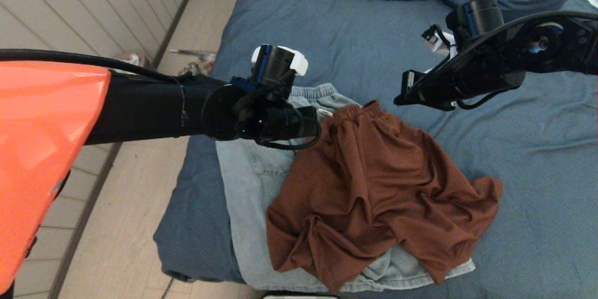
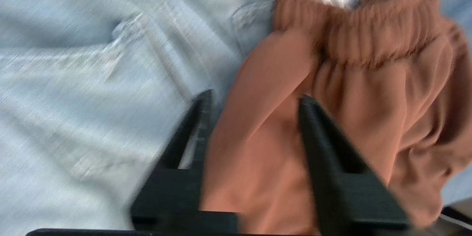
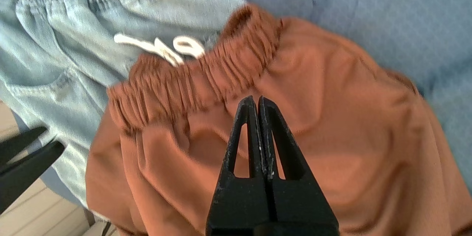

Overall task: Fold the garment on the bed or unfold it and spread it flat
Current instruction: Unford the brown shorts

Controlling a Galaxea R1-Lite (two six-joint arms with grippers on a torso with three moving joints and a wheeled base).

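Your brown shorts [image 1: 373,187] lie crumpled over the pale denim shorts [image 1: 252,173] on the bed's [image 1: 537,187] near-left part. Left pincer [image 2: 254,107] is spread over their left waistband edge, so bite the elastic only. Farther right, the right pincer [image 3: 257,103] hangs pressed together, empty.

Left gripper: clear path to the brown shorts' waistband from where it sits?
Probably yes. The left gripper hangs open just above the brown shorts, below their waistband, with nothing in between; the right gripper is shut, off to the side.

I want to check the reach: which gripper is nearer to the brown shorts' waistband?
Left. The left gripper hangs open just by the waistband; the right gripper, shut, hovers farther off above it.
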